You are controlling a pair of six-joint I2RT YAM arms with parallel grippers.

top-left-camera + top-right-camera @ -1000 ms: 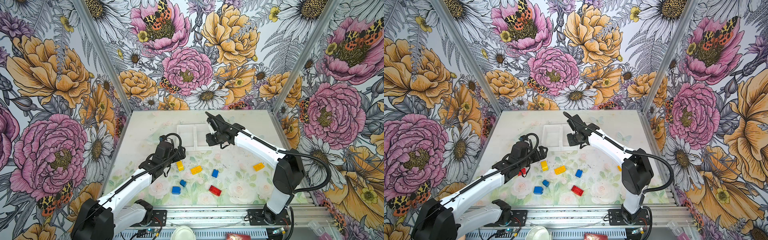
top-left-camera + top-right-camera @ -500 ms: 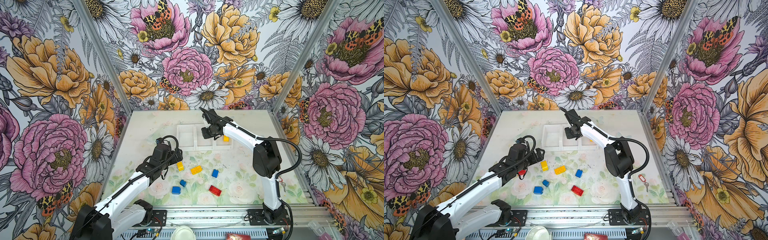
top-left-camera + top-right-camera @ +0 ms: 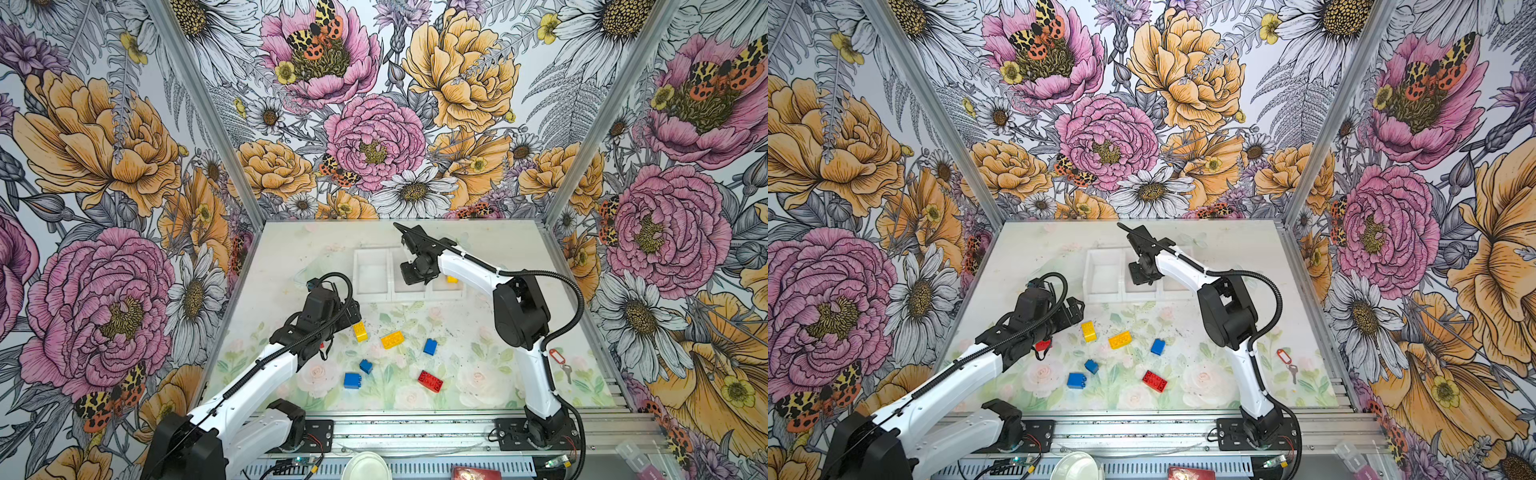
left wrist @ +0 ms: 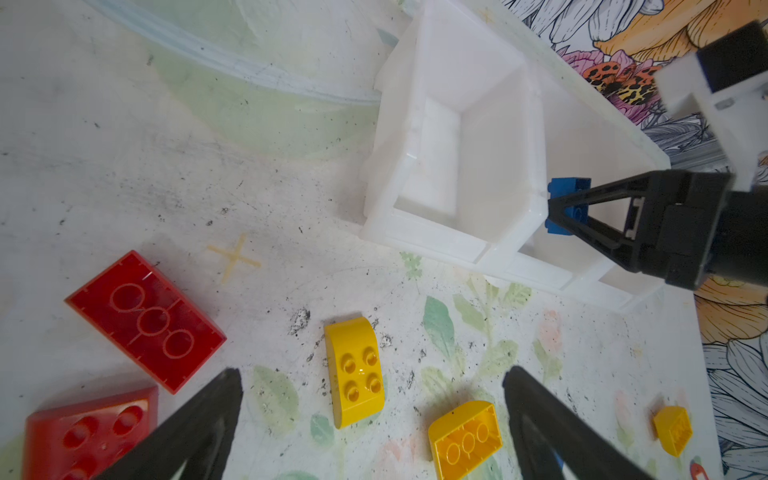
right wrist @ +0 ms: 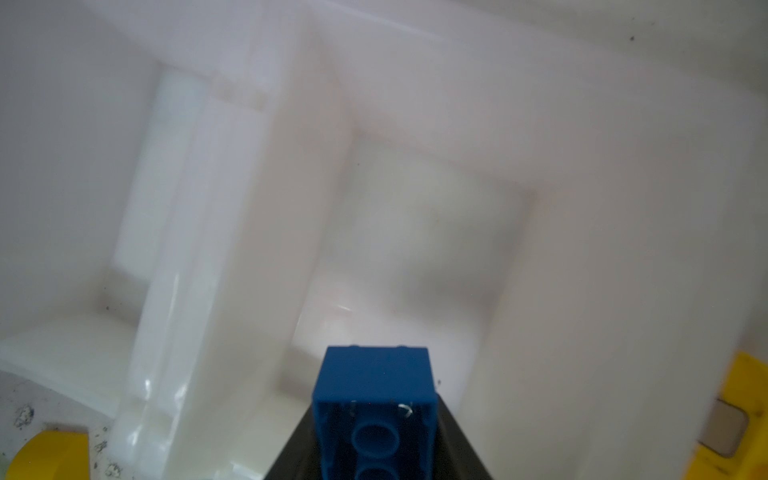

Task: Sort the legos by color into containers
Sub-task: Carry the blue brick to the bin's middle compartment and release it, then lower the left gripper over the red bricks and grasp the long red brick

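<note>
In the last second the right arm has folded its elbow inward and moved the right gripper [image 4: 557, 210] from the three o'clock end of the tray [image 3: 374, 296] toward its centre. It now hangs over the middle bin [image 5: 415, 249]. Its jaws are closed on the blue brick [image 5: 374, 382], which sits above the bin's open mouth and is not yet dropped; whether the grip has begun to ease I cannot tell. The move has uncovered a yellow brick [image 3: 451, 279] lying in the bin at the tray's three o'clock end, and a red key tag [image 3: 555, 355] on the table [image 3: 478, 232] beside the arm. The left gripper [image 3: 351, 316] has barely shifted: it waits at about seven o'clock of the tray, jaws spread wide and empty, above a curved yellow brick [image 4: 355, 372]. By my reading, release is the next step, making the middle bin the blue one. The loose bricks [image 3: 392, 339] at six o'clock of the tray are unsorted.
</note>
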